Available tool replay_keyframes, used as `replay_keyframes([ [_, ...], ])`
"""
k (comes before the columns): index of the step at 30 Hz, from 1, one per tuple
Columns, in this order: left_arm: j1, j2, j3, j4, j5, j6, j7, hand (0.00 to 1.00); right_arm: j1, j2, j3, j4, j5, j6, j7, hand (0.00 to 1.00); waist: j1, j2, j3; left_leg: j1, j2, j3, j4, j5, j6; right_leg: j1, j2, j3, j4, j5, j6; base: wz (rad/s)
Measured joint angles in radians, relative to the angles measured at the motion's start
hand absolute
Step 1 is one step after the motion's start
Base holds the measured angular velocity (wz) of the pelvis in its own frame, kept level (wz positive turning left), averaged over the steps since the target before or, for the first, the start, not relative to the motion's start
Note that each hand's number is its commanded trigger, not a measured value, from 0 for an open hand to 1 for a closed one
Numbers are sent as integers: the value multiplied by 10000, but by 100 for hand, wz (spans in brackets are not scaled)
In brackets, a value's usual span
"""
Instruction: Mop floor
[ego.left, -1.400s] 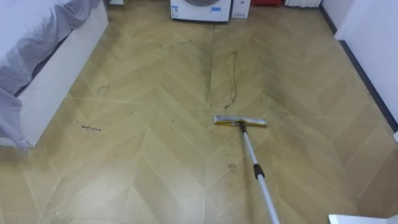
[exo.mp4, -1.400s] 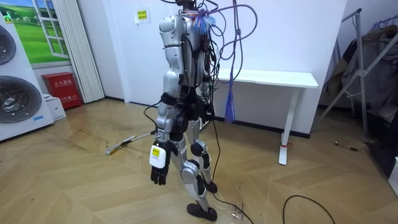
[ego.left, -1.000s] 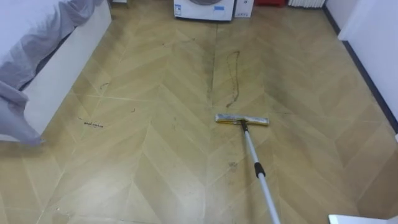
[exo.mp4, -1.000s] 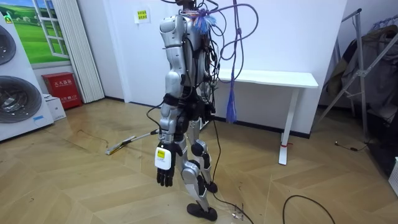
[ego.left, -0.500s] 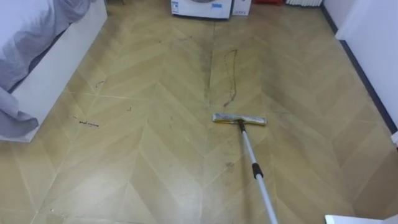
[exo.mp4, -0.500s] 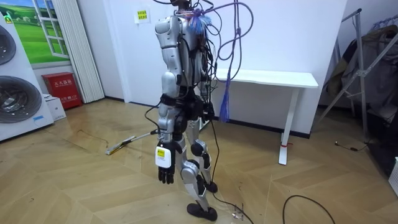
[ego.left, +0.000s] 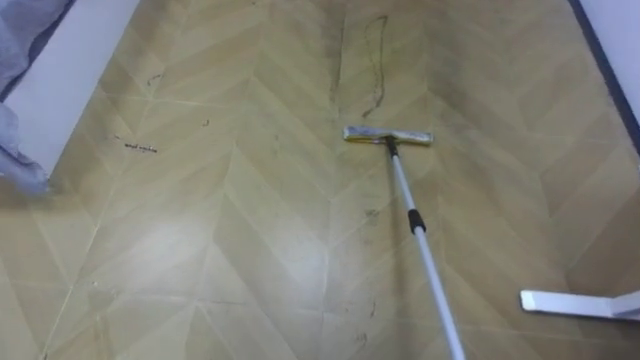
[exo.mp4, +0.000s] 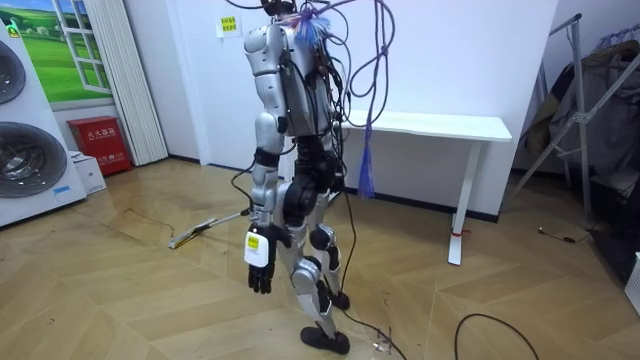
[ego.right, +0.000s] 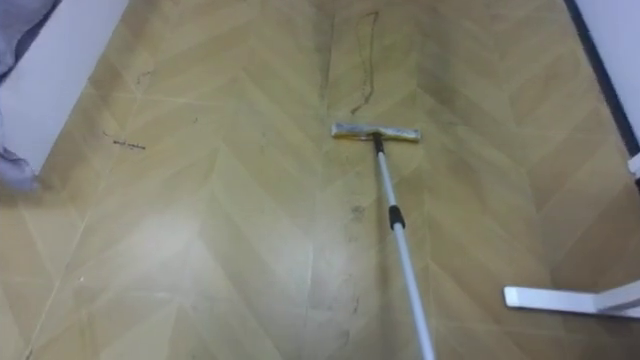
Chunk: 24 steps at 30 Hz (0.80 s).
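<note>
**A:** Start with the left eye view. Where's your mop?

**B:** The mop (ego.left: 420, 235) rests head-down on the floor (ego.left: 200, 250). Its head (ego.left: 388, 136) points away from you, just short of a dark squiggly streak (ego.left: 372, 60), and the handle runs back toward your lower right. I'd say the handle stays up simply because your right hand grips it. The bed (ego.left: 70, 60) sits at your left, and a white counter foot (ego.left: 575, 303) at your right.

**A:** And the right eye view?

**B:** Same layout. The head lies square to the streak, so a straight push forward would probably carry it over the dirt.

**A:** Room view?

**B:** Your robot stands upright between the mop and the white counter (exo.mp4: 440, 125), facing the washing machines (exo.mp4: 30, 150). Its left hand (exo.mp4: 259, 275) hangs beside the thigh, fingers slack, holding nothing. The mop's head rests on the floor toward the room view's left, with the handle rising to the right hand on the far side. By my reading, mopping hasn't begun. You already have the handle in your right hand.
</note>
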Motion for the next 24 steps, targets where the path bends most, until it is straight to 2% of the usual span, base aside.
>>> replay_keyframes([
  [2, -278, -46, -66, 91, -2, -120, 36, 0, -151, -42, 3, -28, 191, -211, -238, 100, 80, 120, 78, -798, -35, 25, 456, -1, -2, -787, -81, 27, 443, -2, -35, 0],
  [5, -341, -160, -93, 94, -9, -305, 317, 0, -211, -43, 6, -28, 320, -492, -614, 100, 119, 232, 87, -1903, -153, 27, 1054, -5, -7, -1989, -257, 87, 1216, -108, -167, -3],
  [8, -275, -126, -254, 178, -53, -208, 697, 0, -143, -25, 5, 31, 424, -482, -1063, 100, 99, 275, 95, -3096, -185, 37, 2175, -204, -173, -3083, -406, 116, 2233, -420, -290, 13],
  [10, -238, -114, -364, 467, -658, -126, 985, 0, -8, -81, 39, 64, 480, -456, -1373, 100, 198, 257, 86, -3945, -270, 17, 3369, -699, -209, -3994, -561, 162, 3568, -1040, -402, 15],
  [11, -208, -123, -458, 495, -801, -64, 1016, 0, 49, -129, 143, 73, 597, -456, -1425, 100, 255, 281, 71, -4189, -246, -18, 3753, -876, -227, -4227, -637, 146, 3937, -1198, -437, 13],
  [13, -58, -95, -665, 490, -1136, 50, 1026, 0, 91, -252, 319, 187, 919, -455, -1493, 100, 345, 328, 52, -4896, -153, -236, 4972, -1500, -349, -4903, -710, 54, 5209, -1769, -627, 16],
  [15, 146, -2, -1018, 489, -1590, 81, 1019, 0, -136, -259, 417, 325, 970, -442, -1510, 100, 400, 334, 33, -5317, -139, -290, 5815, -1751, -464, -5226, -703, 33, 5962, -2153, -668, 8],
  [16, 225, 4, -1152, 440, -1757, 143, 1034, 0, -347, -284, 458, 495, 973, -420, -1522, 100, 504, 338, 13, -5604, -129, -372, 6480, -1787, -545, -5423, -666, 64, 6396, -2386, -771, 0],
  [17, 237, 13, -1247, 415, -1951, 146, 1053, 0, -479, -323, 467, 592, 988, -415, -1518, 100, 586, 342, 10, -5833, -114, -401, 6925, -1688, -691, -5514, -651, 78, 6591, -2475, -844, -4],
  [18, 310, 30, -1456, 377, -2315, 140, 1092, 0, -796, -421, 473, 746, 1057, -368, -1490, 100, 772, 313, 10, -6504, -61, -380, 8246, -894, -1055, -5682, -613, 167, 7008, -2622, -965, -26],
  [19, 414, 23, -1668, 446, -2687, 141, 1103, 0, -1238, -572, 501, 834, 1022, -314, -1416, 100, 974, 204, 8, -7313, -51, -276, 9678, 560, -1109, -5832, -589, 363, 7389, -2738, -1057, -42],
  [20, 449, 10, -1746, 502, -2869, 143, 1102, 0, -1470, -654, 512, 831, 949, -273, -1339, 100, 1114, 112, 28, -7641, -48, -190, 10271, 1329, -1037, -5882, -573, 472, 7505, -2744, -1066, -74],
  [21, 459, -24, -1825, 597, -3336, 112, 1098, 0, -2036, -824, 536, 827, 874, -245, -1098, 100, 1362, -23, 64, -8251, -16, 16, 11434, 2336, -980, -5978, -521, 684, 7628, -2776, -1125, -86],
  [22, 519, -34, -1811, 684, -3767, 22, 1095, 0, -2621, -951, 697, 846, 864, -282, -801, 100, 1615, -97, 81, -8710, 47, 196, 12142, 2468, -977, -6015, -511, 847, 7543, -2777, -1122, -86],
  [23, 475, -21, -1804, 683, -3860, -16, 1092, 0, -2835, -993, 756, 892, 860, -313, -660, 100, 1718, -95, 74, -8801, 41, 265, 12131, 2422, -946, -6029, -514, 950, 7451, -2777, -1120, -68],
  [24, 458, -14, -1829, 705, -3913, -209, 1086, 0, -3217, -1056, 910, 922, 871, -418, -374, 100, 1861, -179, 38, -8756, 5, 217, 11124, 2258, -777, -6030, -541, 1055, 7094, -2795, -1080, -42],
])
